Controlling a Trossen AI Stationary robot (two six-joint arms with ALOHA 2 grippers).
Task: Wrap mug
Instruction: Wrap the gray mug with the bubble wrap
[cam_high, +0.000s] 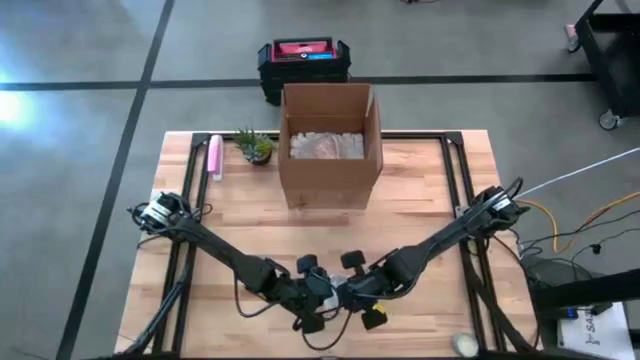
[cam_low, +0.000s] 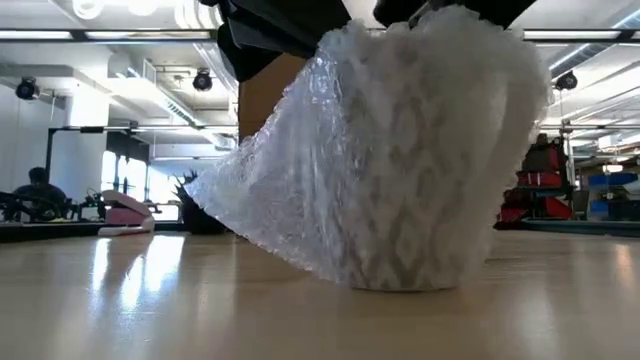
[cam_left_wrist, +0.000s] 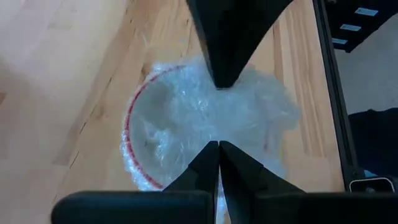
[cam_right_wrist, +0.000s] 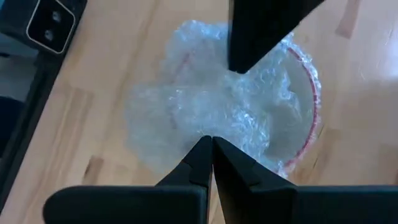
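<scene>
1. Bubble wrap (cam_low: 380, 160) covers the mug (cam_left_wrist: 158, 134), which stands upright on the table (cam_high: 430, 190) near the middle of its front edge.
2. Left gripper (cam_left_wrist: 217, 115) hangs over the mug's mouth, jaws together, pinching wrap.
3. Right gripper (cam_right_wrist: 221, 106) meets it from the other side, jaws also together on the wrap.
4. Farther back, a cardboard box (cam_high: 330, 140) sits at the rear edge, with a small plant (cam_high: 255, 147) and a pink object (cam_high: 214, 158) toward the rear left corner.

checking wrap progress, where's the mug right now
In the high view the mug, covered in bubble wrap, stands near the table's front edge at centre, under the left gripper and right gripper.
</scene>
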